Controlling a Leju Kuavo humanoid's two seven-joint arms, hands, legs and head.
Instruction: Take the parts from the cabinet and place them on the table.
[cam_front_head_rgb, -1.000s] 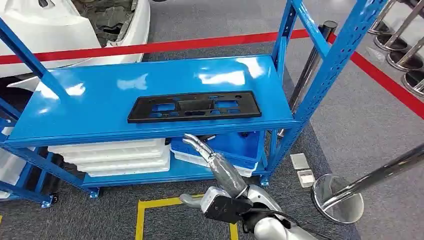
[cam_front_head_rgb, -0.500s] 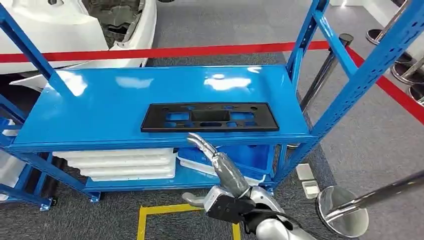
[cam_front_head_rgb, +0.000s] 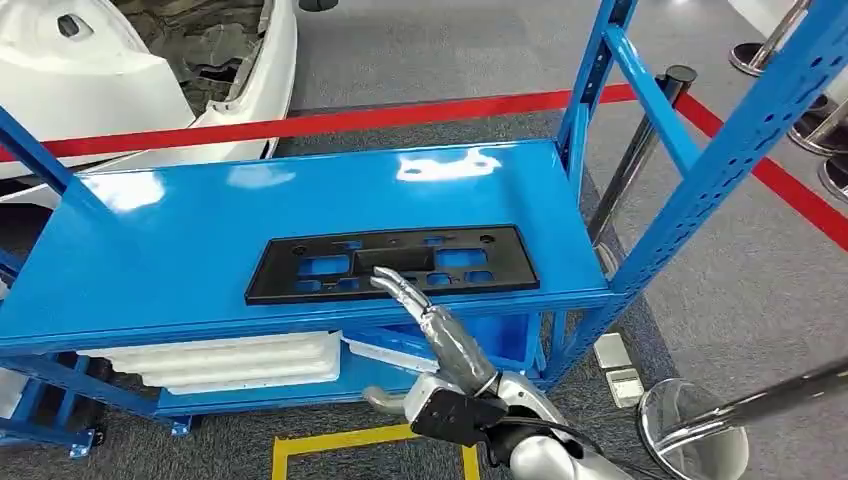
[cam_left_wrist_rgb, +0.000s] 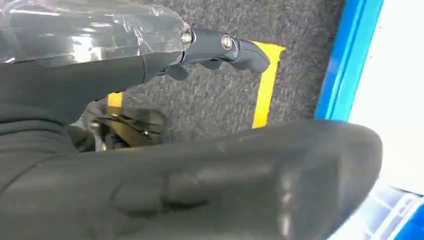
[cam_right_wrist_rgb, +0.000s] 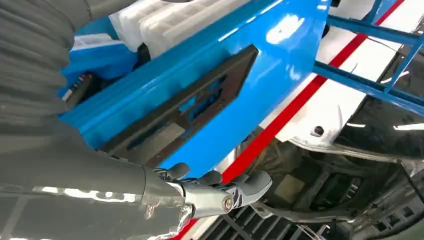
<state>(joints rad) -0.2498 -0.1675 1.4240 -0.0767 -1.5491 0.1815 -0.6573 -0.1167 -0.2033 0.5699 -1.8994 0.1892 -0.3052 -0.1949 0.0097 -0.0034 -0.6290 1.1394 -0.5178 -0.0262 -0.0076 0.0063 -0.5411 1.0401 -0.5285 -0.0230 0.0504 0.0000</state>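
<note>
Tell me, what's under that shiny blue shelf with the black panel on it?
Under the glossy blue metal shelf sit stacked white plastic trays and a blue plastic bin. The shelf hides the bin's contents.

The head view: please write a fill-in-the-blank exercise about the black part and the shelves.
1. The black part lies flat on the ___ shelf of the blue rack.
2. The right hand reaches toward the part, holding ___.
3. On the lower shelf, the stacked trays are ___ in colour.
4. The barrier belt behind the rack is ___.

Missing words: upper; nothing; white; red
</note>
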